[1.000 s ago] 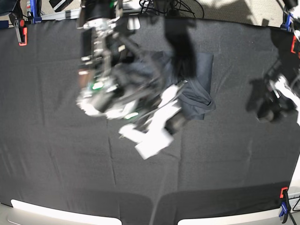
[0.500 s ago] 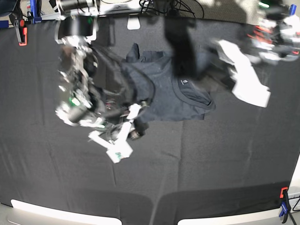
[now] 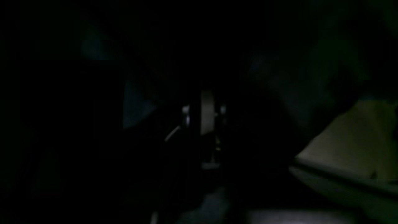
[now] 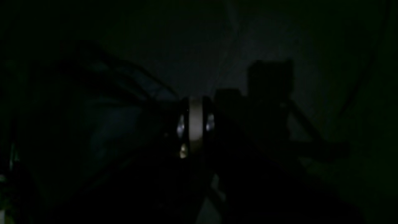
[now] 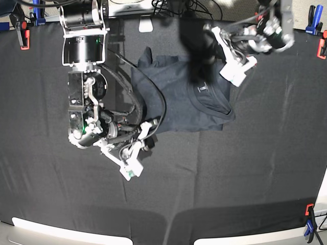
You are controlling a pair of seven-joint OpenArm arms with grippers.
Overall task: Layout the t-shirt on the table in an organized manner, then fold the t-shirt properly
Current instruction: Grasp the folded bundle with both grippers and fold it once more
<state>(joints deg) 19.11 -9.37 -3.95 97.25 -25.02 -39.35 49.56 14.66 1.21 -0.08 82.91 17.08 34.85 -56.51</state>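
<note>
The t-shirt (image 5: 179,97) lies bunched at the table's (image 5: 245,178) far middle. Both the right gripper (image 5: 148,133) and the left gripper (image 5: 236,65) are closed at its edges; whether they pinch cloth, we cannot tell. We should draw apart evenly, keeping it low.

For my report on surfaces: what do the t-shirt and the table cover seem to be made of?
The t-shirt looks like soft knit cloth, dark navy with a slight sheen: it lies in limp folds, with a ribbed collar. The table seems covered in matte black woven cloth, shown by faint creases and no shine. The exact fibre cannot be told.
</note>
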